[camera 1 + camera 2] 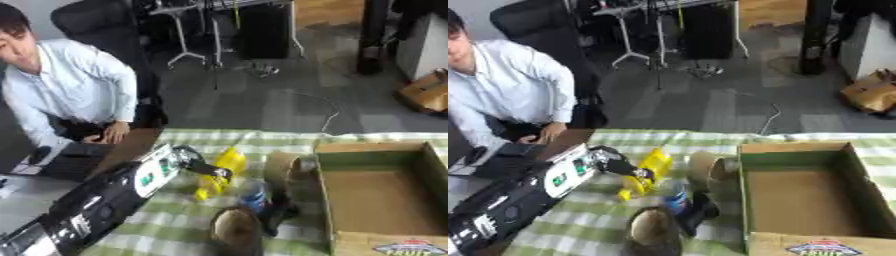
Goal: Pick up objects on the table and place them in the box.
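- The robot's left hand point(203, 167) is at a yellow plastic bottle point(222, 170), tilted over the green-checked desk point(166, 220).
- An open brown cardboard box point(378, 192) sits well to the right.
- A blue item point(254, 195) and a round brown object point(234, 229) lie near the bottle.

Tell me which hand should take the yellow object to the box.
Left. The left hand is already at the yellow object, though whether it grips is unclear. The open box lies well to the right of it. The right hand shows in neither view.
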